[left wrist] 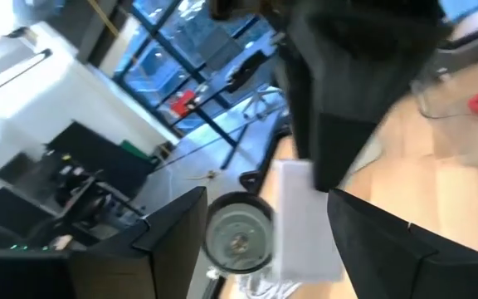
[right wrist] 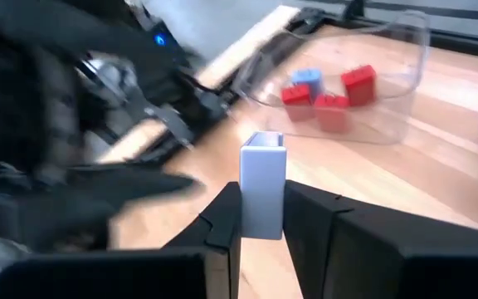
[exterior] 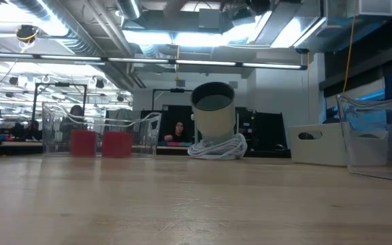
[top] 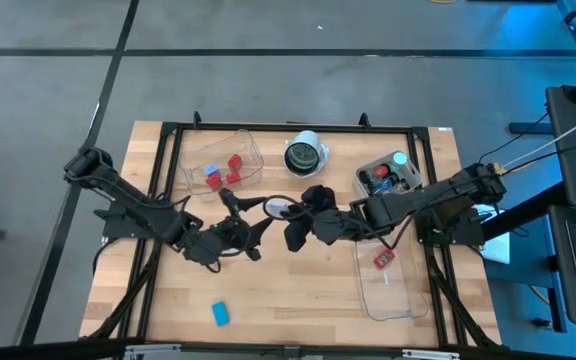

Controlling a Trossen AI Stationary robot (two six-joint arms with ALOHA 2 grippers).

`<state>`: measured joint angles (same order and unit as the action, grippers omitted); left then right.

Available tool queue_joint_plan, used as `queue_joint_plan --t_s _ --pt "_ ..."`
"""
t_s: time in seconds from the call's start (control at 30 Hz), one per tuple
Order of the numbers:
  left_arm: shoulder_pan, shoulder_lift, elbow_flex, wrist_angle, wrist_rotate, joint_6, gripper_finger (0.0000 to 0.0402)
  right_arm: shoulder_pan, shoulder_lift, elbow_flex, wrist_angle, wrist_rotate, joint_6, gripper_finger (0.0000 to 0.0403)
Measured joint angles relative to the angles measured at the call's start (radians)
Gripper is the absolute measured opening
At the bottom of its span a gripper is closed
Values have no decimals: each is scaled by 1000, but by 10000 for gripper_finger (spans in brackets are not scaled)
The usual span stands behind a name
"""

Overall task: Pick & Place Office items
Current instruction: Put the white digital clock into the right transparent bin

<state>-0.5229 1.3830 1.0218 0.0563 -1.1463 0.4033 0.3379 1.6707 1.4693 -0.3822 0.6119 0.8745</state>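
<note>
Mid-table, my right gripper (right wrist: 262, 218) clamps a white block (right wrist: 263, 193), stiff, light, probably slick; flat sides grip best. My left gripper (left wrist: 260, 228) waits spread just left of it.

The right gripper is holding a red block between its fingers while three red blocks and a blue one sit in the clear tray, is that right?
Not quite: the block in the right gripper is white, not red, as the right wrist view shows. The clear tray does hold three red blocks and a blue one.
</note>
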Motion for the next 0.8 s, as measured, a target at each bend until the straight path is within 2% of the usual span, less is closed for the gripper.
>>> queue_joint_plan --t_s 0.17,0.33,0.53,0.67,0.8 --pt "-61 -39 0 -19 -65 -66 252 -32 -27 0 -207 -8 65 63" --pt "-103 -90 0 -222 -46 -308 248 -17 -81 0 -443 -161 232 64" --pt "-92 -123 0 -515 66 -639 243 92 -100 0 -683 -326 487 68" --pt "-72 -123 0 -644 67 -774 236 188 -86 0 -775 -397 656 69" --pt "-55 -123 0 -732 64 -875 228 279 -81 1 -797 -413 800 70"
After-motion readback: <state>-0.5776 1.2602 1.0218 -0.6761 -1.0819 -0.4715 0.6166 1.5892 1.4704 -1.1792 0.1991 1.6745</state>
